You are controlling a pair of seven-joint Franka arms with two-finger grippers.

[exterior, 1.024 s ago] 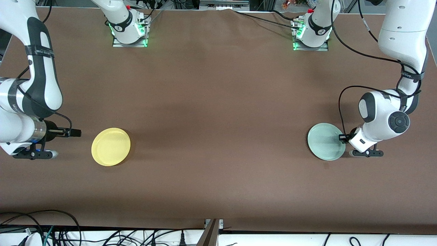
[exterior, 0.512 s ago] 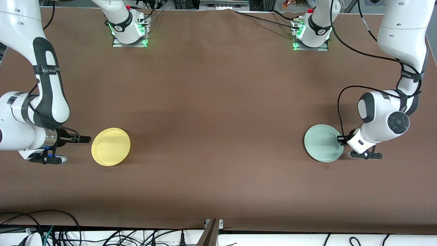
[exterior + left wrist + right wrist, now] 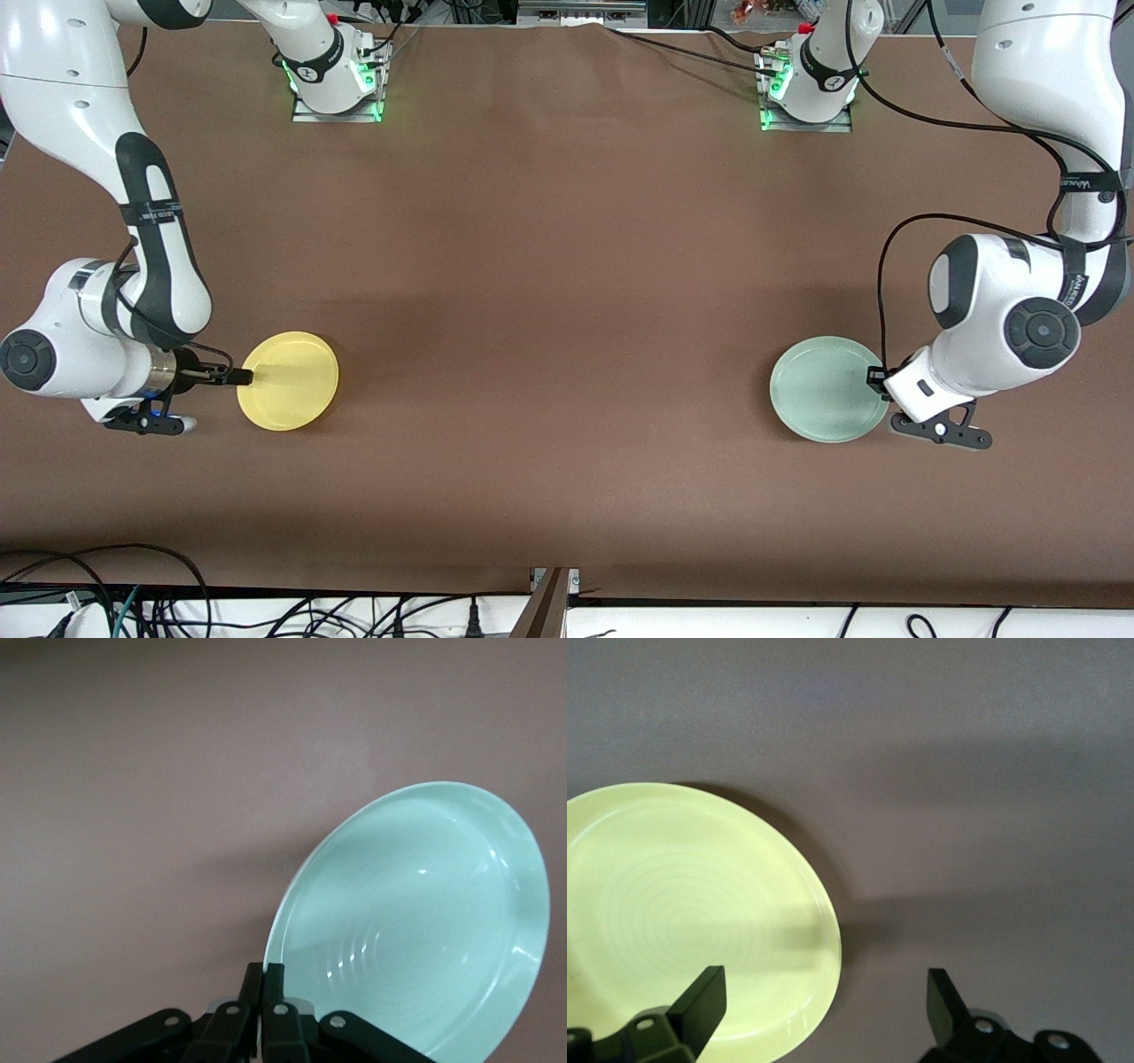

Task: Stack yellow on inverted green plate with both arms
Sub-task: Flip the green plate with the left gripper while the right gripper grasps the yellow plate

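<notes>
So far you are only at the beginning of this job. Your green plate is held up in the air toward the left arm's end of the table, and in the left wrist view its hollow side is facing up, so I judge it is not yet inverted. Your left pincer is sitting at the rim of this plate, and its fingers are pressed together on the rim, so it is holding the green plate. Your yellow plate is lying flat toward the right arm's end of the table, well apart from the green one, also hollow side up. Your right pincer is reaching low at the edge of it, with the fingers spread wide, one over the plate's rim and the other over the bare table, so it is gripping nothing. What is remaining, in my judgement, is almost everything: turning the green plate over, grasping the yellow one, carrying it across and laying it on top.
</notes>
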